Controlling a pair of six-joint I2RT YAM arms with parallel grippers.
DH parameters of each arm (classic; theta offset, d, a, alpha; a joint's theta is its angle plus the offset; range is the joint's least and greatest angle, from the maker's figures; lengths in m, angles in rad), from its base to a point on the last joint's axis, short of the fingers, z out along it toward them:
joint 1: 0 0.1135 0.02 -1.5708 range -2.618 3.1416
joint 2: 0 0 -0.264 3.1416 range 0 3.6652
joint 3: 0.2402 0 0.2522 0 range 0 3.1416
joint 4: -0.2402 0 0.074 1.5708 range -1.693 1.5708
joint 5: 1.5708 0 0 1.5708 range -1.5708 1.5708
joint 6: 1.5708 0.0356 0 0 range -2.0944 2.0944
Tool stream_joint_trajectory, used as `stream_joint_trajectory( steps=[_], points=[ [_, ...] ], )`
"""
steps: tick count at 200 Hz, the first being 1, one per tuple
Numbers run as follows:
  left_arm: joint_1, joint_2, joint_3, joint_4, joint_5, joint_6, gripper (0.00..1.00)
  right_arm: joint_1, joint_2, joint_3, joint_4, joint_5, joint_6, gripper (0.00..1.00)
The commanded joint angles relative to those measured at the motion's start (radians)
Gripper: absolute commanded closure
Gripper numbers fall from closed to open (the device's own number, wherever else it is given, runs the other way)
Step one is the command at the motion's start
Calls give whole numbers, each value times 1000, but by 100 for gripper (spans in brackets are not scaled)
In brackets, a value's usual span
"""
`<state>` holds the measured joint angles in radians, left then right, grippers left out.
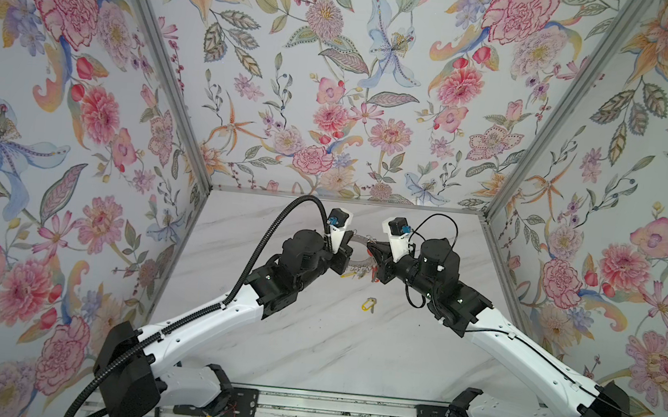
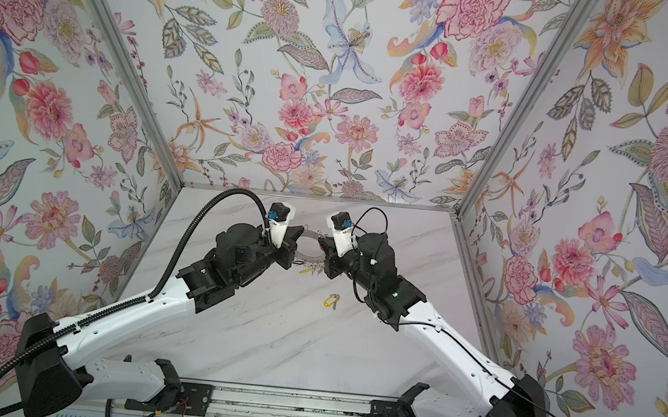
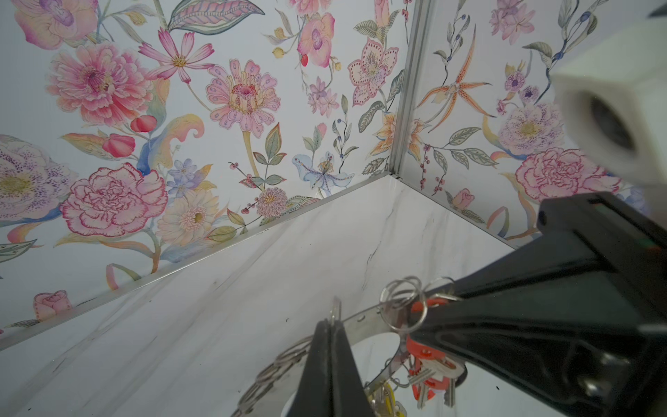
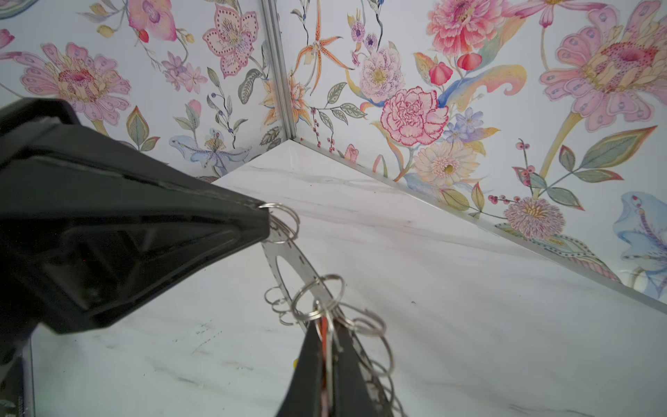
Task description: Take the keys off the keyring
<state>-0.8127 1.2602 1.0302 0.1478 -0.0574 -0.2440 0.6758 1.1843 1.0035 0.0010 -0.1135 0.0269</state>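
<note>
Enclosure: floral wallpaper [image 1: 335,92] on three walls, over a white marble-patterned tabletop [image 1: 311,341]. Item one, keyring [image 4: 296,257]: a flat grey metal disc with a large round hole, its rim fringed with wire loops [image 3: 401,293]. It is held edge-up between the two tools, apparently clear of the tabletop, and spans straight from one tool's tip to the other's. Item two, left tool [image 3: 329,326]: clenched on the disc's rim at the side farthest from the right tool, so it reads as the anchor. Item three, right tool [image 4: 327,331]: clenched on a red-tagged key [image 3: 429,304] at the opposite rim. Whether the pads bite the tag or its loop cannot be told. Item four, hanging keys [image 3: 433,375]: red tags, dangling from the rim just beneath the right tool, and a yellow one nearer the left tool. Item five, yellow-tagged key [image 1: 368,304]: lying loose on the tabletop behind both tools, toward the arm bases, apart from the keyring and judged to be off it. Note: the grasped key sits at the right tool's own tip, with the disc stretching ahead toward the left tool. The right arm is the one placed to draw it off, probably away from the left tool along that line.
</note>
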Motion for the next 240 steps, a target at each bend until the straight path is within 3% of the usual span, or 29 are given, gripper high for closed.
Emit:
stream_joint_trajectory(
  steps=[1, 39, 108, 197, 240],
  points=[
    [8, -35, -30, 47, 46, -41, 100, -22, -10, 63, -113, -24, -42, 100],
    [-3, -74, -76, 57, 79, -86, 100, -81, 22, 122, -225, -65, -76, 100],
    [-20, -96, -185, 86, 144, -124, 100, -91, 85, 235, -479, -79, -226, 100],
    [-20, -100, -167, 55, 282, -80, 76, -88, 137, 340, -619, -42, -384, 100],
    [-7, -76, -97, -24, 273, 6, 65, -66, 164, 406, -696, -12, -468, 100]
  ],
)
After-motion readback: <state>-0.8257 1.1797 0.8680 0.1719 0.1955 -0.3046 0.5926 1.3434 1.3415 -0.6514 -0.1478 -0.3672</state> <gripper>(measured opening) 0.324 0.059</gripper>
